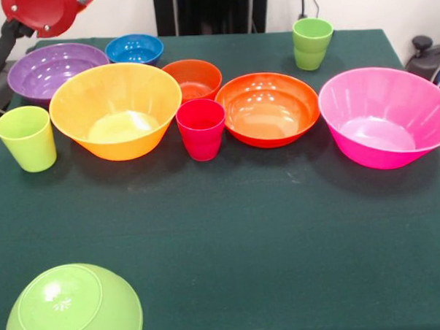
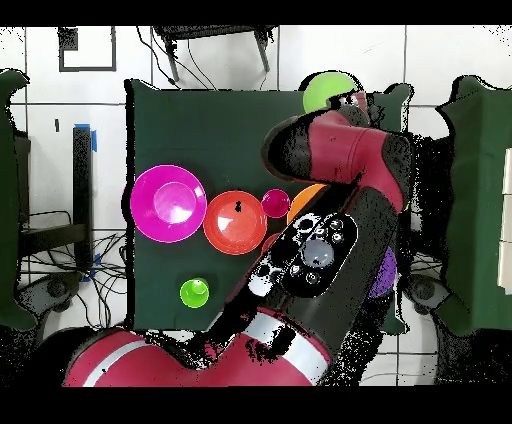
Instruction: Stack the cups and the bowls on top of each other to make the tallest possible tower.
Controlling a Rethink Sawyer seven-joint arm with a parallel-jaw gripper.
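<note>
Every piece stands on its own on the green cloth. A lime green bowl (image 1: 73,306) (image 2: 325,90) lies rim-down at the near left. The big pink bowl (image 1: 386,117) (image 2: 167,203) sits at the right, with the medium orange bowl (image 1: 267,108) (image 2: 235,222) and the red-pink cup (image 1: 201,128) (image 2: 276,203) beside it. Further left are the large yellow-orange bowl (image 1: 117,109) and a green cup (image 1: 27,138). Behind them are the purple bowl (image 1: 55,70), blue bowl (image 1: 134,48), small dark orange bowl (image 1: 193,78) and a second green cup (image 1: 312,42) (image 2: 194,293). The gripper is out of the front view.
A red arm joint (image 1: 42,13) hangs at the top left of the front view. In the overhead view the red and black arm (image 2: 330,240) stretches over the table's right half and hides several bowls. The table (image 1: 281,235) has bare cloth across the near middle and right.
</note>
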